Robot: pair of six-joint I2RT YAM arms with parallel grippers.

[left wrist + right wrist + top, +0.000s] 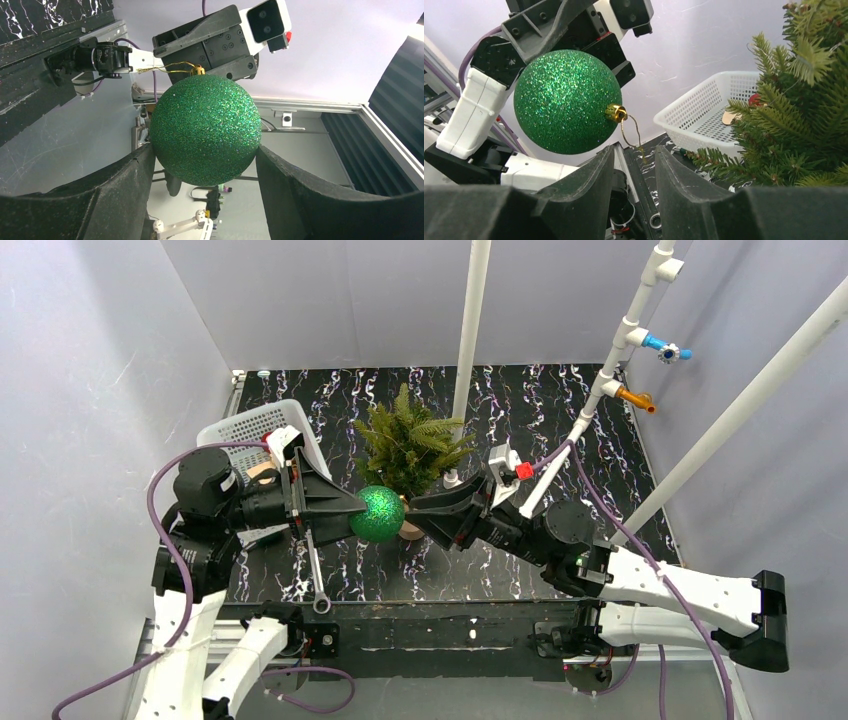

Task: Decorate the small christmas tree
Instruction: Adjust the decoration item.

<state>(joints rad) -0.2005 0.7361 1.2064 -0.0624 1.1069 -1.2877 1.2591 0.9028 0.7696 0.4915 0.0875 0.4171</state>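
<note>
Top external: left gripper [360,508] jaws hold glittery green ball [378,514]; right gripper [634,165] jaws narrowly parted around its gold loop [630,131]; hanging on small green christmas tree [410,445] remains undone.

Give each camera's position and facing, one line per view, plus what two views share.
Top external: above, behind the bases, looking down on table, small christmas tree, both arms.
Left wrist: along its own fingers clamping the green ball, facing the right gripper.
Right wrist: past its own fingers toward left gripper, ball, tree, basket.
Shared: both wrists see the ball.
</note>
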